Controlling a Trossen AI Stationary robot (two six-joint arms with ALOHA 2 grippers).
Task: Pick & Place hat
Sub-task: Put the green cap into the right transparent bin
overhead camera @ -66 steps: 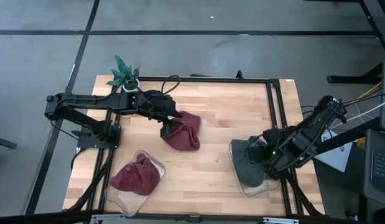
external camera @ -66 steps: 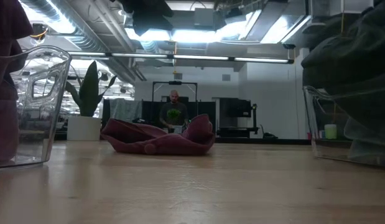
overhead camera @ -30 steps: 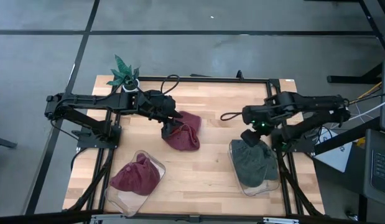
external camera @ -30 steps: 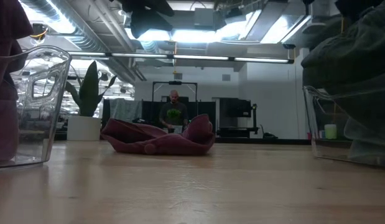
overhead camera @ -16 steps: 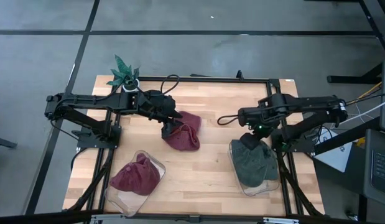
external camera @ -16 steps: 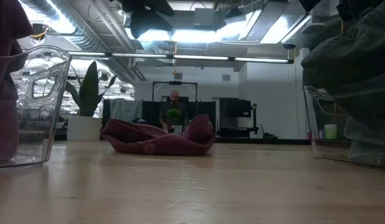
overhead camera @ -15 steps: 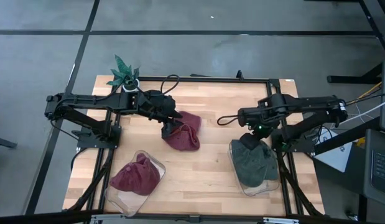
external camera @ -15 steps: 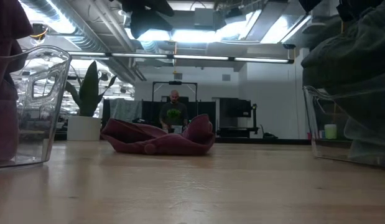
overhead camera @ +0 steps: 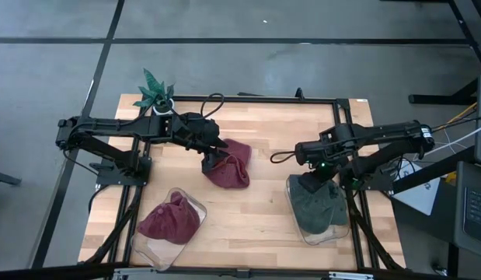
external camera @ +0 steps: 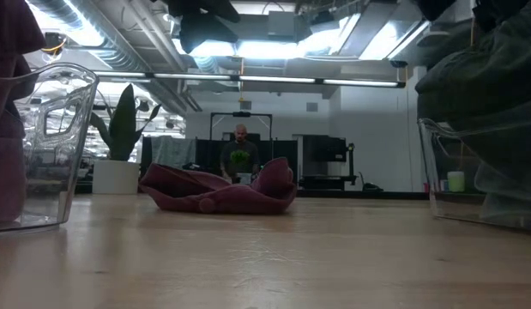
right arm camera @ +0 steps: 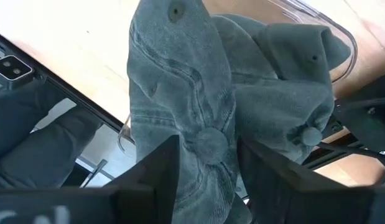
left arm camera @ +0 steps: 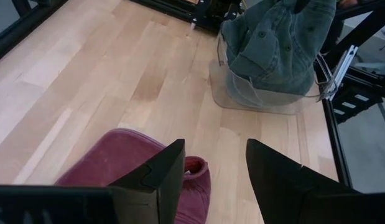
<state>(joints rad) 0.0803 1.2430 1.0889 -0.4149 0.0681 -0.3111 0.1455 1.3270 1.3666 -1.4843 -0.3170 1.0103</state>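
Maroon hat (overhead camera: 229,169) loose mid-table; potted plant (overhead camera: 155,92) behind.

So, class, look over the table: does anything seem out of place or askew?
One maroon hat lies crumpled on the bare table, outside either clear bin, under the open left pincer. The grey hats bulge over their bin's rim, beneath the open right pincer. Nothing looks spilled or damaged.

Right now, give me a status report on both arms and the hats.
Left gripper open over the red hat mid-table. Right gripper open above the grey hats in their clear bin. Nothing in the way.
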